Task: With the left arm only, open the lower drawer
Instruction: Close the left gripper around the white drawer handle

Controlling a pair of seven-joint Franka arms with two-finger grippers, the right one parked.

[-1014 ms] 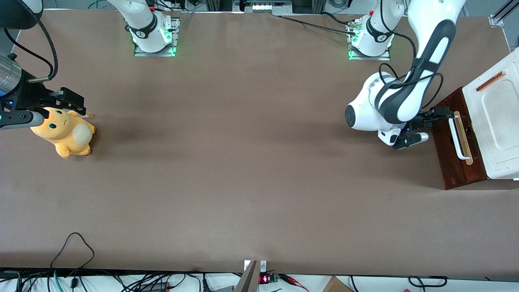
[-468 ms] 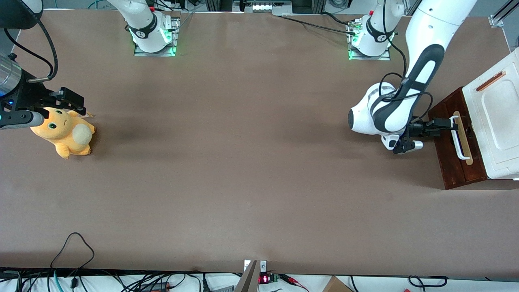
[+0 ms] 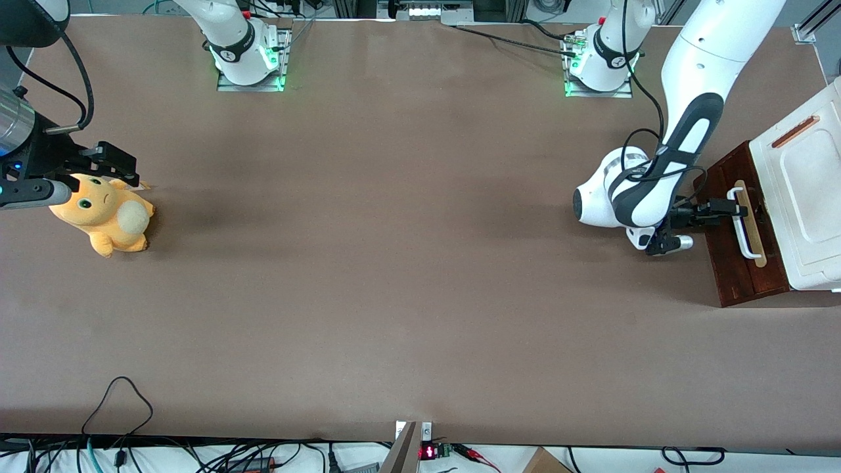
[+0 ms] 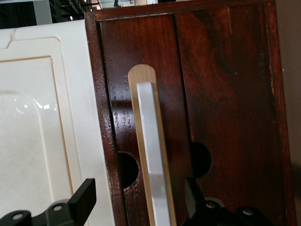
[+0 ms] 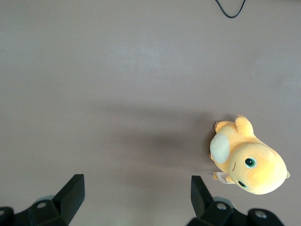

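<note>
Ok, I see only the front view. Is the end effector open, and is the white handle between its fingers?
Observer: Yes, open. In the left wrist view the end effector has the white handle of the lower drawer between its fingers.
Operator: Do the fingers touch the handle?
Observer: No, a gap shows on both sides. One finger is over the white cabinet top, the other over the dark wood.

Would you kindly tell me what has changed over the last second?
The left arm swung its pincer nearer the front camera along the white handle of the lower drawer; its open fingers now straddle the bar without gripping it. The drawer, white cabinet top and plush toy stayed put.
</note>
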